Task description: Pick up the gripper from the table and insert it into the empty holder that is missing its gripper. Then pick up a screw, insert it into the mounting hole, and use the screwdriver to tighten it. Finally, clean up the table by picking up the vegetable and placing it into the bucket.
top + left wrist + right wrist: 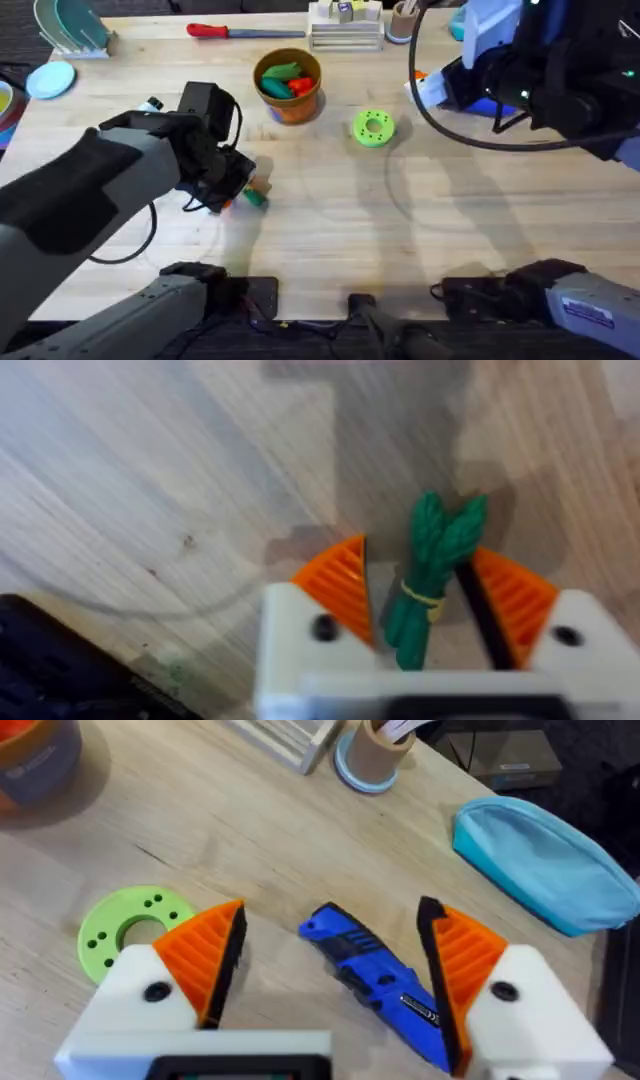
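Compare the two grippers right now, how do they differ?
The left gripper has the green vegetable between its pads, low over the table; the right gripper straddles the blue screwdriver with jaws wide, not touching it. Both have white blocks with orange ribbed pads.

On the table [330, 220], the bucket [289, 87] stands toward the back, left of the middle, with toy pieces inside it — the disc [374, 127] lies just to its right and a little nearer. The vegetable [430, 575] sits between the left gripper's [418, 600] pads, front-left of the bucket. The screwdriver [385, 982] lies between the right gripper's [335, 970] spread pads, right of the disc. The hand tool [240, 31] lies along the back edge — behind the bucket.
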